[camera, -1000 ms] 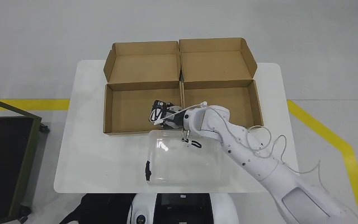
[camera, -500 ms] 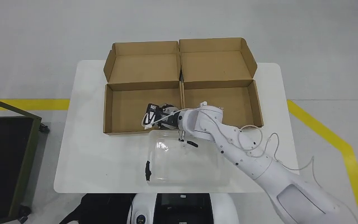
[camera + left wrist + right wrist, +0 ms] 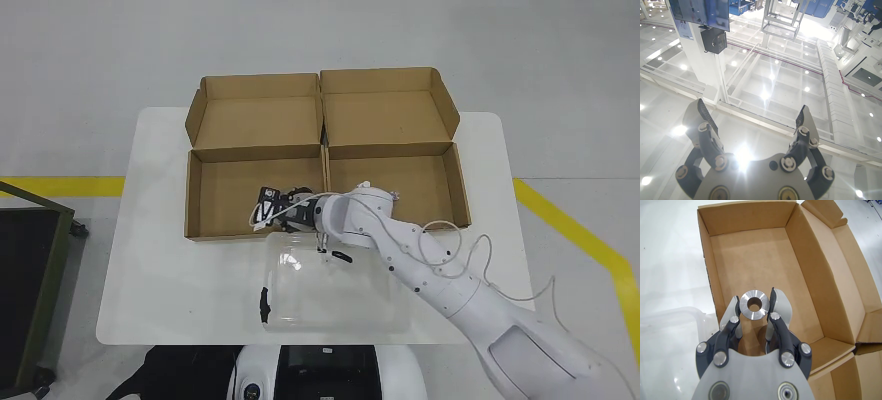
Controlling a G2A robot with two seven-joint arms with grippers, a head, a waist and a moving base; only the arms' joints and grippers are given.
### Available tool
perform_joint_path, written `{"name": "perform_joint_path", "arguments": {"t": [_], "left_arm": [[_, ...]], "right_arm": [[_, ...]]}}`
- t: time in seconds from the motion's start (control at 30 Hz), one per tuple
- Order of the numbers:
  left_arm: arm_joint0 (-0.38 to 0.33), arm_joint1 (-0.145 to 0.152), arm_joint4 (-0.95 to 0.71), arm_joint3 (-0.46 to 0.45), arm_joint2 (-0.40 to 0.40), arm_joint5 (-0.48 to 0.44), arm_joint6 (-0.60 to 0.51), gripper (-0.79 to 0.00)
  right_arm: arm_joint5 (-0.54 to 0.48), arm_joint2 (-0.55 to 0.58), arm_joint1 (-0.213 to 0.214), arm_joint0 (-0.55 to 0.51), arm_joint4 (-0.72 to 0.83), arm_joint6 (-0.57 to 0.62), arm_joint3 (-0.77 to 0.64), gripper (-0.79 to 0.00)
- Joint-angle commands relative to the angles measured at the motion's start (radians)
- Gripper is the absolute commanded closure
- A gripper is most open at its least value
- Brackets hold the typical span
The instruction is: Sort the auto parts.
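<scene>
Box L (image 3: pixel 222 195): R pincer (image 3: pixel 754 303) over it, clamped on metal ring (image 3: pixel 754 307) | clear bin (image 3: pixel 330 300): empty | L pincer (image 3: pixel 753 117) apart

The right gripper (image 3: pixel 754 302), clamped on the metal ring (image 3: pixel 754 307), moved farther left, deeper over the floor of the left cardboard box (image 3: pixel 215 195).

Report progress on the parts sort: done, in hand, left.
Done: a round metal part already lies in the left box. In hand: the right hand grips a metal ring above that box. Left: release it; the clear bin is empty.
</scene>
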Motion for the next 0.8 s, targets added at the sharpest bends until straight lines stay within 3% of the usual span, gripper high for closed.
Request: {"name": "perform_joint_path", "arguments": {"t": [0.0, 0.4, 0.77], "left_arm": [[0.0, 0.0, 0.0, 0.0, 0.0, 0.0, 0.0, -0.785], [0.0, 0.0, 0.0, 0.0, 0.0, 0.0, 0.0, -0.785], [0.0, 0.0, 0.0, 0.0, 0.0, 0.0, 0.0, -0.785]], "right_arm": [[-0.002, 0.0, -0.003, 0.001, -0.001, 0.003, 0.003, -0.16], [-0.016, 0.004, -0.021, 0.003, -0.014, 0.017, 0.024, -0.292], [-0.029, 0.036, -0.028, 0.001, -0.013, 0.005, -0.001, -0.323]]}}
